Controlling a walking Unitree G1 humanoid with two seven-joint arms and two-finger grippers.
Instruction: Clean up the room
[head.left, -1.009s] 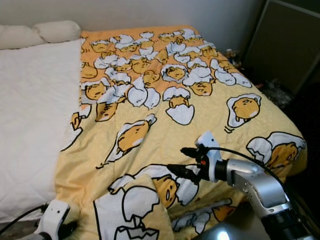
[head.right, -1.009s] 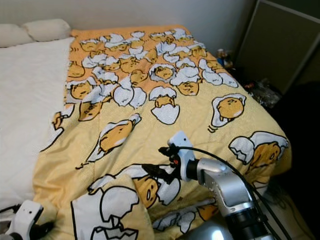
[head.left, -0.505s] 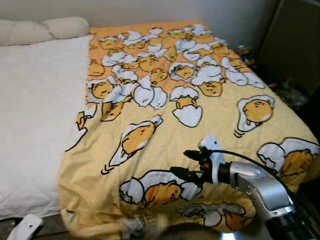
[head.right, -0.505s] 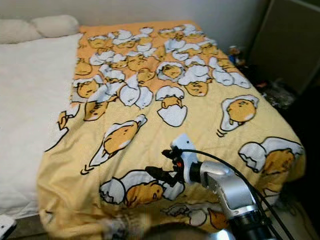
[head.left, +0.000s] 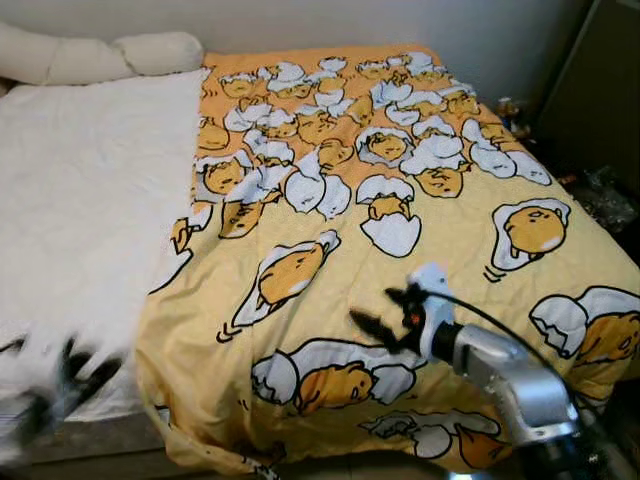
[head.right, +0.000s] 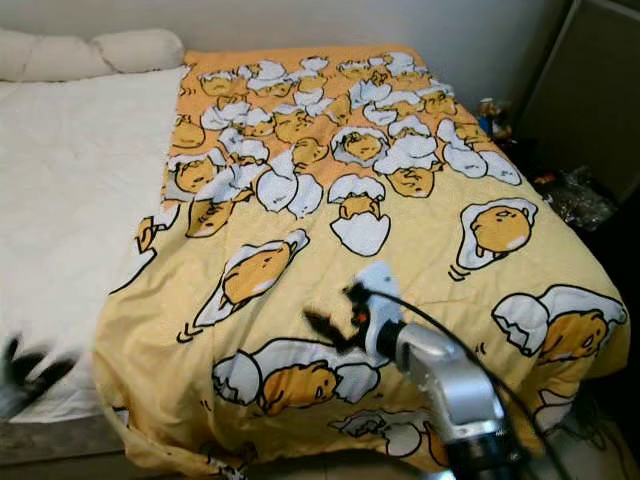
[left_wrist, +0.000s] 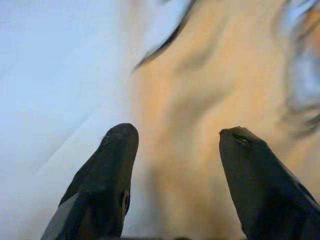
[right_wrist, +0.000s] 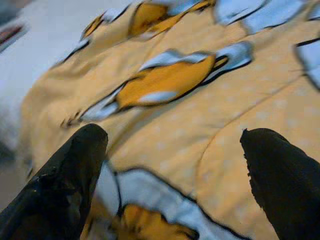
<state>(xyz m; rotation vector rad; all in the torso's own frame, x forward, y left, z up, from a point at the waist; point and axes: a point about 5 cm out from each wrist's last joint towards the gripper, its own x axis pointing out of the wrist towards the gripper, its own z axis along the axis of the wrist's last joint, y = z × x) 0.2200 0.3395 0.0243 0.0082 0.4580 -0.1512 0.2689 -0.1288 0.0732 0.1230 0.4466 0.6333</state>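
Left eye view: a yellow blanket (head.left: 400, 250) covers the bed's right half, long axis near to far. Right end effector (head.left: 385, 318), fingers apart and empty, hovers over its near end. Left end effector (head.left: 75, 370), blurred, fingers apart, sits at the near-left mattress (head.left: 90, 220) corner.

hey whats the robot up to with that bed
The robot stands at the foot of a bed, working on a yellow blanket printed with cartoon eggs. The blanket covers the robot's right half of the bed; white bedding shows on the other half. The right gripper hovers open just above the blanket near the foot end. The left gripper, blurred, is open at the blanket's edge, holding nothing. Two pillows lie at the head.
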